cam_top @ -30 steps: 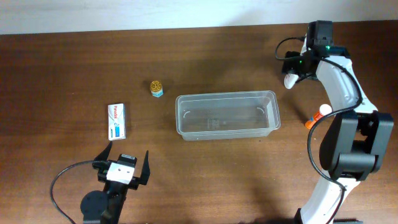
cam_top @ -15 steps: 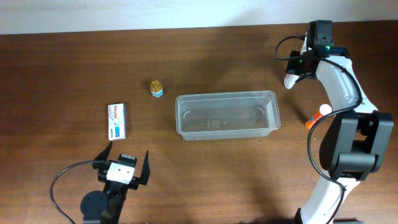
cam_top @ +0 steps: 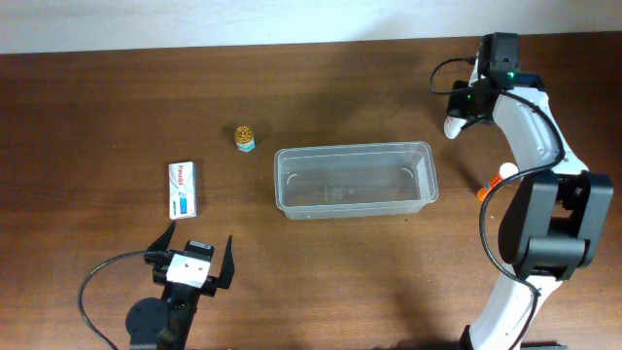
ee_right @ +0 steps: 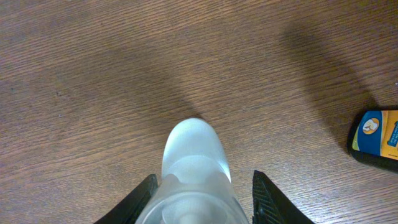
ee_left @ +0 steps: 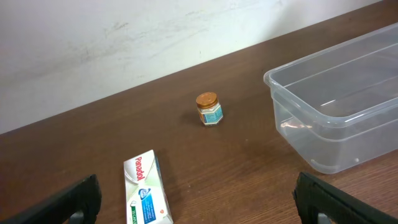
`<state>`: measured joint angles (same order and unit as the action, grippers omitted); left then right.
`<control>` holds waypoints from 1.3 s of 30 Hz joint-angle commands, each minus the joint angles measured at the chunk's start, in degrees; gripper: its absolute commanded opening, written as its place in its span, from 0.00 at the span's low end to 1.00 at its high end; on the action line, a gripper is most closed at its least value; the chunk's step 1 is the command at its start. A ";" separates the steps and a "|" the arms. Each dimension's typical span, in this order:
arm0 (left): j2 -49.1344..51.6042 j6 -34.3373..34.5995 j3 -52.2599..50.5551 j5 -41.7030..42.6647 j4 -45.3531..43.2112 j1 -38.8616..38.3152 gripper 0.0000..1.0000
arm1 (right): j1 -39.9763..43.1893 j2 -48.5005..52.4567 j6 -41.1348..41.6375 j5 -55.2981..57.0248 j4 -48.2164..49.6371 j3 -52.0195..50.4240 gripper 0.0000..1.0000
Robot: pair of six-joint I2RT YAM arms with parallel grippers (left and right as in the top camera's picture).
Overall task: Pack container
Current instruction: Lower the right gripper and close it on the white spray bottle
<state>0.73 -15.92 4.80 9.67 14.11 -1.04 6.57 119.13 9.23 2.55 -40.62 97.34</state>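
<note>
- Near table centre, noting the container (cam_top: 354, 181) (ee_left: 348, 106), a clear translucent rectangular plastic tub with rounded corners and a rim, standing open side up on the dark brown wooden table (cam_top: 321, 87).
- Recording the left gripper (cam_top: 199, 261) (ee_left: 198, 202) at the near left of the table, well apart from the container, fingers spread wide over bare wood.
- Recording the right gripper (cam_top: 455, 117) (ee_right: 208, 199) beyond the container's far right corner, fingers closing around a white rounded plastic bottle (cam_top: 452, 126) (ee_right: 194, 158); not managing to tell whether the bottle is touching the wood.
- Logging a small glass jar with gold lid (cam_top: 245, 138) (ee_left: 208, 109), standing upright near the container's far left corner, apart from it.
- Logging a flat white cardboard box with blue and green print (cam_top: 183, 189) (ee_left: 146, 196), lying flat to the left of the container.
- Noting a small orange-and-white item (cam_top: 491, 187), partly hidden by the right arm, just right of the container.
- Noting a dark object with blue and yellow label (ee_right: 375, 138) lying on the wood at the edge of the right wrist view.
</note>
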 commanded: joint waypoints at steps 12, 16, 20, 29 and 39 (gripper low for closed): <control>-0.39 -0.87 -0.26 0.44 0.02 0.35 0.99 | 0.26 0.61 0.48 0.70 -0.39 0.33 0.41; -0.39 -0.87 -0.26 0.44 0.00 0.35 0.99 | 0.26 0.63 0.48 0.72 -0.35 0.33 0.41; -0.39 -0.87 -0.26 0.44 0.02 0.35 0.99 | 0.26 0.63 0.48 0.72 -0.31 0.33 0.41; -0.39 -0.87 -0.26 0.44 0.02 0.35 0.99 | 0.26 0.63 0.48 0.72 -0.31 0.33 0.29; -0.39 -0.87 -0.26 0.44 0.02 0.35 1.00 | 0.26 0.61 0.46 0.72 0.59 0.39 0.20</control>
<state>0.73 -15.92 4.80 9.67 14.11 -1.04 6.57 119.22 9.26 2.52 -40.40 97.34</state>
